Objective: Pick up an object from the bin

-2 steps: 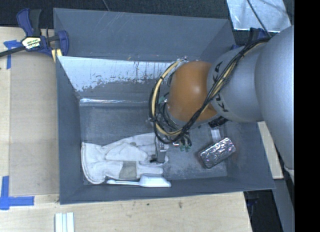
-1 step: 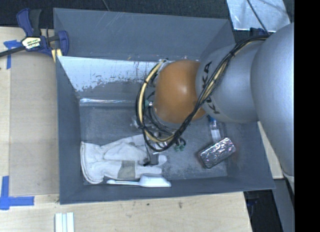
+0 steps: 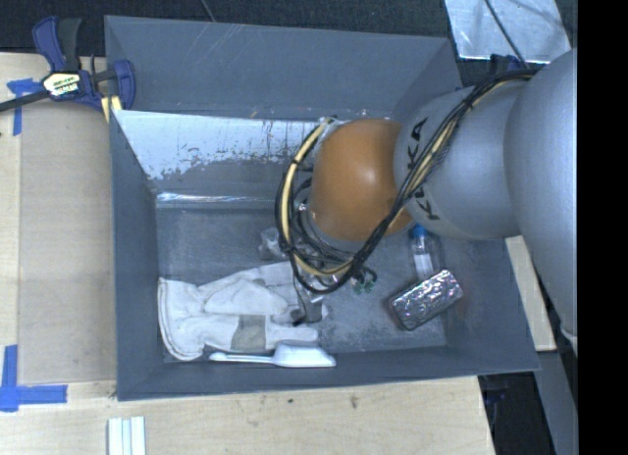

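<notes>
Gripper (image 3: 308,312) down at the right edge of a crumpled white glove (image 3: 221,311) lying front-left in the bin (image 3: 132,247); we cannot tell whether the claw is spread or pressed together. A foil-wrapped block (image 3: 427,298) lies apart to its right.

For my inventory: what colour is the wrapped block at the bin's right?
The block is shiny silver; camera view.

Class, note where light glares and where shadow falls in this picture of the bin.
Camera view: glare whitens the bin's back wall; the foil packet glints; the orange cover on the arm shows a soft sheen; shadow darkens the floor under it, around the pincer at the white glove's right end.
</notes>
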`<state>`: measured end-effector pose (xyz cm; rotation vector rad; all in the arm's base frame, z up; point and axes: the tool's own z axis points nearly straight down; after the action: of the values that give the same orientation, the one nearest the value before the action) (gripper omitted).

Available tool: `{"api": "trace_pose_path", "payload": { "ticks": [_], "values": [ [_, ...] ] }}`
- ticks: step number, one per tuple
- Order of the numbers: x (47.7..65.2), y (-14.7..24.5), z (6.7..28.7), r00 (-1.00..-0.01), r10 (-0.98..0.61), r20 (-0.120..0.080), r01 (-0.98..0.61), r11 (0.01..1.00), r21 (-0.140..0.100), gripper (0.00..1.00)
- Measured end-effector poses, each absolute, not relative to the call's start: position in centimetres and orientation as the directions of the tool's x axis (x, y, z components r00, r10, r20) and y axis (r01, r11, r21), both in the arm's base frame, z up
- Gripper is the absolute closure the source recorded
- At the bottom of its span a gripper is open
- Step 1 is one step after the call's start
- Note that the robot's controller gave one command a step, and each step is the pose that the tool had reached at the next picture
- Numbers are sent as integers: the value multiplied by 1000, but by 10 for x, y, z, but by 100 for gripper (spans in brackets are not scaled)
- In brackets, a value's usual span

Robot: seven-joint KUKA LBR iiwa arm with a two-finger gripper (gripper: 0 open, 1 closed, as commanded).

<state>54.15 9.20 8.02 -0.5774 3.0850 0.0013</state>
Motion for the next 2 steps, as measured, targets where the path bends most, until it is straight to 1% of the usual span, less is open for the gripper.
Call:
{"api": "trace_pose_path", "payload": {
  "ticks": [1, 2],
  "values": [
    [515, 136, 74, -873, -488, -9, -488, 873, -6, 100],
    [512, 142, 74, -835, -550, -9, -550, 835, -7, 100]
  ]
}}
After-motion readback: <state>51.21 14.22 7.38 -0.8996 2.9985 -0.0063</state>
